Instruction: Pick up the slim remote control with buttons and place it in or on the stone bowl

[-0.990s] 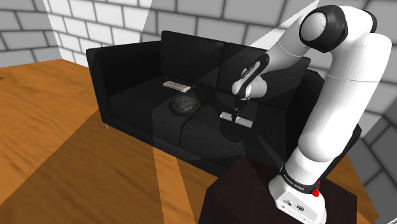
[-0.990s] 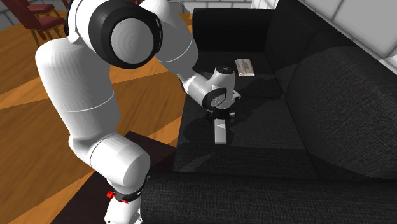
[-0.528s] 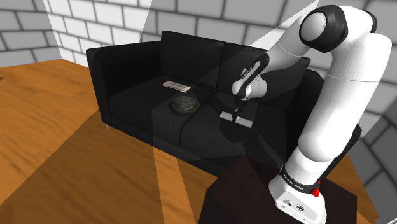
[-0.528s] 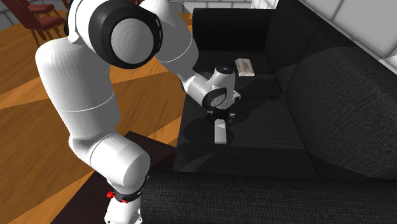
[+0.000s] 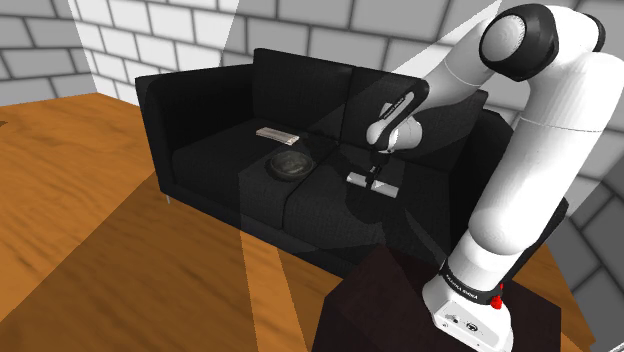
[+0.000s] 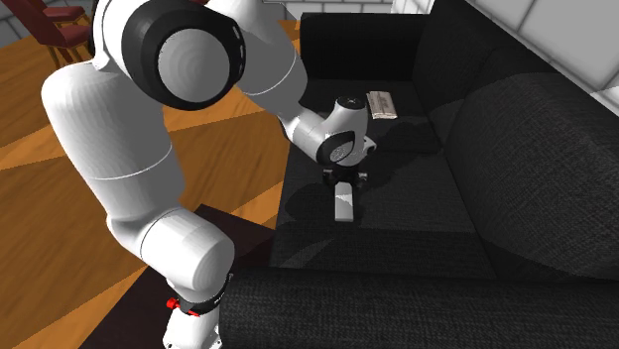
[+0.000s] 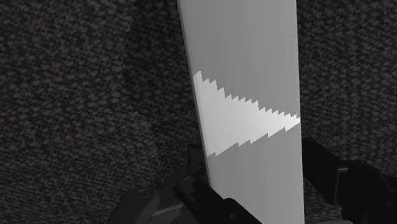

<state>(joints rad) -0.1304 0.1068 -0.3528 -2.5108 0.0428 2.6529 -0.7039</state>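
Hand (image 7: 251, 151) clenched across the narrow width of the grey remote (image 7: 248, 63), gripping its long edges near mid-length, presumably for a balanced lift. The remote is directly beneath the hand, at the sofa cushion (image 5: 215, 160). The dark bowl (image 5: 290, 163) stands apart, beyond the hand.

Shoulder view: camera high beside the stand (image 5: 395, 300), a little behind it, facing down and across the floor (image 5: 90, 220) to the sofa (image 5: 210, 160) against the brick wall (image 5: 150, 30). It is at mid distance, with most of the sofa in shot and the arm (image 5: 530, 170) at the right.

Second exterior view: close and high by the arm's shoulder, looking lengthwise along the sofa seat, with the backrest at the view's right.

Wrist view: on the gripper (image 7: 251, 153), aimed at the cushion, very near — the remote (image 7: 245, 70) is large.

Both outer views share arm, stand, seat and remote; the wrist view shares remote and cushion.
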